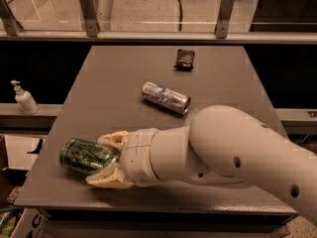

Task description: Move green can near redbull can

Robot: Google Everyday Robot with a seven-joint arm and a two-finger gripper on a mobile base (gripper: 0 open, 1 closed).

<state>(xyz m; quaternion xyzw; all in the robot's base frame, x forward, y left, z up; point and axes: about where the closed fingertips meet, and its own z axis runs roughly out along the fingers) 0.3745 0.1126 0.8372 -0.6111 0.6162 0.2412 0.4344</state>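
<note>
The green can (81, 155) lies on its side at the table's front left corner, stout and dark green with pale markings. My gripper (97, 160) reaches in from the right, with its cream fingers (113, 138) closed above and below the can's right end, touching it. The redbull can (166, 97), slim and silver with blue patches, lies on its side near the middle of the table, well behind and to the right of the green can. My white arm hides the front right part of the table.
The grey table (223, 78) has its front edge just below the green can. A small black packet (184, 59) lies at the back. A white pump bottle (24, 99) stands on a ledge to the left. A railing runs behind the table.
</note>
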